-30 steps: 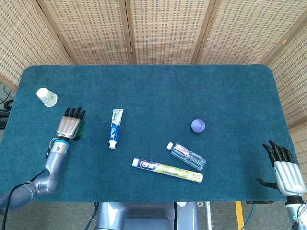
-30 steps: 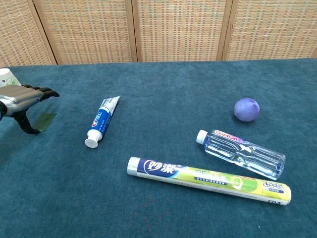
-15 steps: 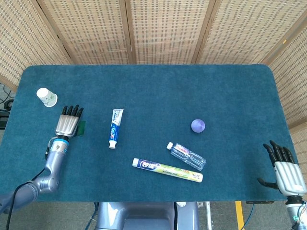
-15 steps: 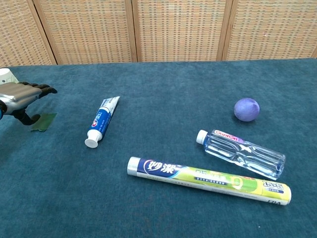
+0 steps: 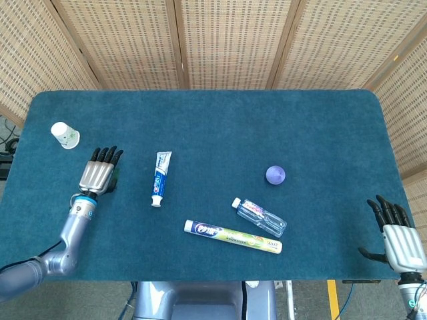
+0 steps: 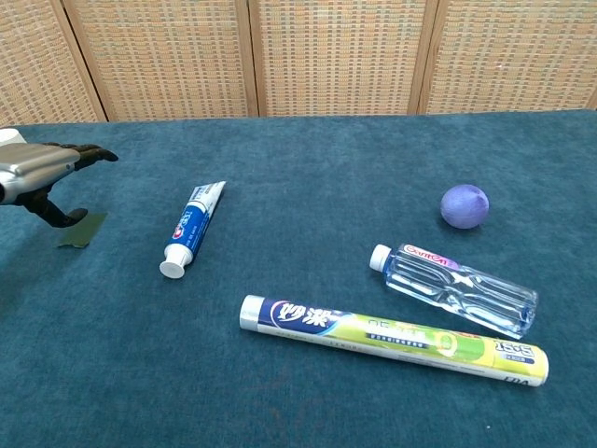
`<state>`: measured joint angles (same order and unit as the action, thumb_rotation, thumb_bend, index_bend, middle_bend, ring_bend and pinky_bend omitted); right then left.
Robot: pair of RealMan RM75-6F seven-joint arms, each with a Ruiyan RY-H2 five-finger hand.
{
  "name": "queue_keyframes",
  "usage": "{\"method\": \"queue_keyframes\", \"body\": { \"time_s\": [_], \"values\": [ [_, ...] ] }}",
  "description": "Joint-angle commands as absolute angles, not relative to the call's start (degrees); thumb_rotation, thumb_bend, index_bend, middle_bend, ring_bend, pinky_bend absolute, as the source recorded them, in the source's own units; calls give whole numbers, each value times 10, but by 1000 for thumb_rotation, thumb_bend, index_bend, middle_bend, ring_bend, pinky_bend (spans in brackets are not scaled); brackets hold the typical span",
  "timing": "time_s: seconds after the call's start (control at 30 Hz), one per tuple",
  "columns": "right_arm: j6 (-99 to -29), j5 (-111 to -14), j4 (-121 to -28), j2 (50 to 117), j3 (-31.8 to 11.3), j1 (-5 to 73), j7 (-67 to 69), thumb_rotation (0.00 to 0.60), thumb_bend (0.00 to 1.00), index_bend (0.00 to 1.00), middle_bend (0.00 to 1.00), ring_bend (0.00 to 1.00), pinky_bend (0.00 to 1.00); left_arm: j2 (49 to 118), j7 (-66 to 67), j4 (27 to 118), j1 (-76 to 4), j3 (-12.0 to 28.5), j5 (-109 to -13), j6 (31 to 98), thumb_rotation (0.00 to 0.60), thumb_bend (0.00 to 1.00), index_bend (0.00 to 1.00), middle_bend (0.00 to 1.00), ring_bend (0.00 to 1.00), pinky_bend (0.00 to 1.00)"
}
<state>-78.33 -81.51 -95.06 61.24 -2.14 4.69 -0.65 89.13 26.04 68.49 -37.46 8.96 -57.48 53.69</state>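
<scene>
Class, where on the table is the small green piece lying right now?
In the chest view the small green piece lies flat at the table's left side, just beneath the left hand, with the blue toothpaste tube to its right.

Green piece (image 5: 115, 176): mostly hidden under left hand (image 5: 98, 175) in head view.
Cup (image 6: 9, 137): cut by chest view's edge.
Right hand (image 5: 399, 238): wrist cut off.

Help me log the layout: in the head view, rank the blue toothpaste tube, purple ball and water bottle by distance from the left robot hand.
From the left robot hand:
1. Blue toothpaste tube, just to its right.
2. Water bottle, lower right.
3. Purple ball, far right.
</scene>
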Motion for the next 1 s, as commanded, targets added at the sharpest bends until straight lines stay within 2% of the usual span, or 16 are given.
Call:
{"method": "queue_keyframes", "body": {
  "time_s": [0.03, 0.17, 0.47, 0.63, 0.8, 1.0],
  "values": [
    [-785, -817, -951, 612, -21, 47, -6, 600, 145, 0, 0, 0, 0, 874, 258, 706, -365, 81, -588, 551, 600, 446, 127, 0, 0, 0],
    [-788, -820, -953, 611, -20, 45, -5, 600, 146, 0, 0, 0, 0, 870, 257, 708, -356, 73, -593, 558, 600, 446, 265, 0, 0, 0],
    [-790, -824, -953, 610, -20, 45, -2, 600, 146, 0, 0, 0, 0, 867, 255, 692, -337, 53, -605, 566, 600, 445, 362, 0, 0, 0],
    [-791, -826, -954, 612, -20, 45, -4, 600, 145, 0, 0, 0, 0, 885, 251, 657, -333, 48, -619, 573, 600, 438, 367, 0, 0, 0],
    [-793, -824, -952, 613, -21, 44, -3, 600, 145, 0, 0, 0, 0, 901, 247, 629, -333, 48, -628, 570, 600, 358, 367, 0, 0, 0],
    [-792, -824, -950, 614, -21, 45, -2, 600, 144, 0, 0, 0, 0, 916, 244, 611, -333, 50, -638, 572, 600, 358, 367, 0, 0, 0]
  ]
}}
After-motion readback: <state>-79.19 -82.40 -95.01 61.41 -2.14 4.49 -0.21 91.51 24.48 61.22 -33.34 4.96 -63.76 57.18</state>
